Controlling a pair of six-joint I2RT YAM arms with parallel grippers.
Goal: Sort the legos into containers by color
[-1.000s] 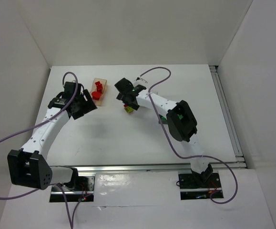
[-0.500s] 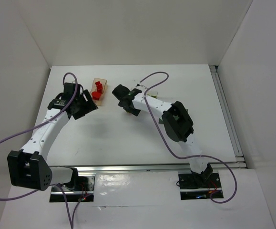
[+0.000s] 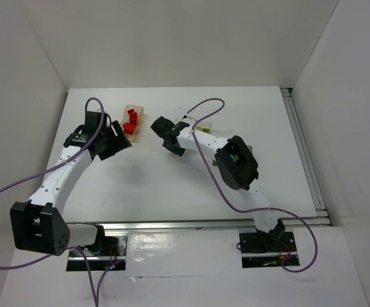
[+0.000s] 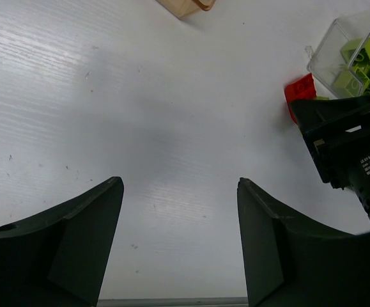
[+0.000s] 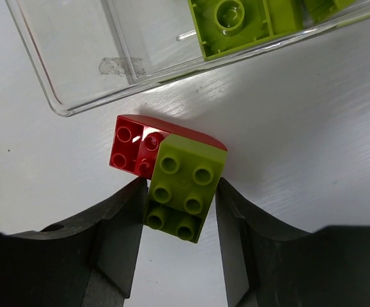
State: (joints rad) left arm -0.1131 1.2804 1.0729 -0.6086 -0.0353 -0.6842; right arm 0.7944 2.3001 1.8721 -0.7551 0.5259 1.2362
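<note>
- Right wrist view: the right hand [image 5: 179,192] pinches a yellow-green brick [image 5: 186,176]. One of its fingers sits tight against each long side, and the brick lies studs-up on the white counter [image 5: 312,128].
- A red brick [image 5: 132,147] touches that brick at its 10 o'clock. One corner of it is tucked under the green one. I cannot tell whether the two are snapped together.
- At 12 o'clock from the pair stands the clear tub [image 5: 76,57], near the red brick but apart from it. Inside, toward its 2 o'clock end, lie more yellow-green bricks [image 5: 231,19].
- Left wrist view: the left hand [image 4: 179,192] is spread wide, with bare counter between its two dark fingers.
- In that view the clear tub is at 2 o'clock with the red brick just beside it at its 7 o'clock. The black body of the right hand covers what lies below them.
- A corner of the orange tub [image 4: 188,5] shows at 12 o'clock, at the frame's edge.
- Top external view: the orange tub sits toward 11 o'clock on the counter and holds several red bricks [image 3: 131,120].
- The left hand is close by at the tub's 7 o'clock, and the right hand is near at its 4 o'clock.
- The yellow-green brick is hidden under the right hand in this view.
</note>
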